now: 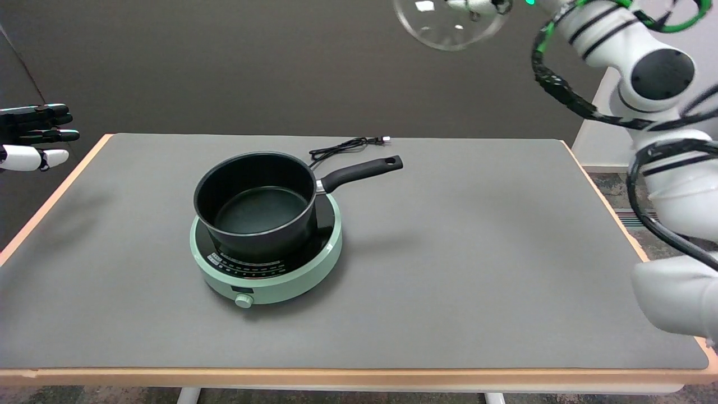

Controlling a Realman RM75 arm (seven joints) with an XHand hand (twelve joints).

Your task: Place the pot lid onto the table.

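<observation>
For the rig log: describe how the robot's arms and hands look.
The right arm is glossy white in rounded segments, with black joint caps and black bands. Black cables loop along it, one sheathed in green, and a green light glows near the wrist. The right hand is mostly cropped. The left hand has black fingers above white ones.

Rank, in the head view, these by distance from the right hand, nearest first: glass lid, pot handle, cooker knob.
Measured from the right hand, at the picture's top edge:
1. Glass lid: held up in the air at the hand itself.
2. Pot handle: mid-table, pointing right.
3. Cooker knob: front of the green cooker, near side of the table.
</observation>
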